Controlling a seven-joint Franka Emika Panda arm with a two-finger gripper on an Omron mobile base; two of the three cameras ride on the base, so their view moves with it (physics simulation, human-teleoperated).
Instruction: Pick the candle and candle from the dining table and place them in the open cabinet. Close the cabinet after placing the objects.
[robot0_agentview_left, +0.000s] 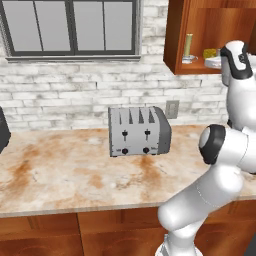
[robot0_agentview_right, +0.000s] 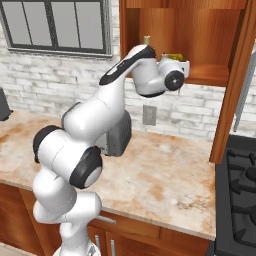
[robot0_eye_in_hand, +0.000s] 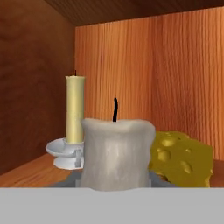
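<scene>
The hand (robot0_agentview_right: 186, 64) is inside the cabinet (robot0_agentview_right: 210, 30), holding the grey candle (robot0_eye_in_hand: 117, 153). Behind the hand's left stands the taper candle (robot0_eye_in_hand: 75, 114) (in its silver holder); the cheese wedge (robot0_eye_in_hand: 181, 158) is at right.

polished reddish-brown wood with clear vertical grain lines the cabinet (robot0_eye_in_hand: 144, 65). centre bottom of the hand view, a stubby grey candle (robot0_eye_in_hand: 117, 155) looks waxy and matt, its top rim uneven. left of it, a smooth olive-yellow taper (robot0_eye_in_hand: 75, 109) in a glossy silver metal dish (robot0_eye_in_hand: 61, 153). lower right, a porous yellow wedge (robot0_eye_in_hand: 181, 159). the desk (robot0_agentview_left: 60, 175) is mottled beige stone; the toaster (robot0_agentview_left: 139, 131) brushed grey metal; the wall (robot0_agentview_left: 65, 95) rough whitewashed brick.
</scene>
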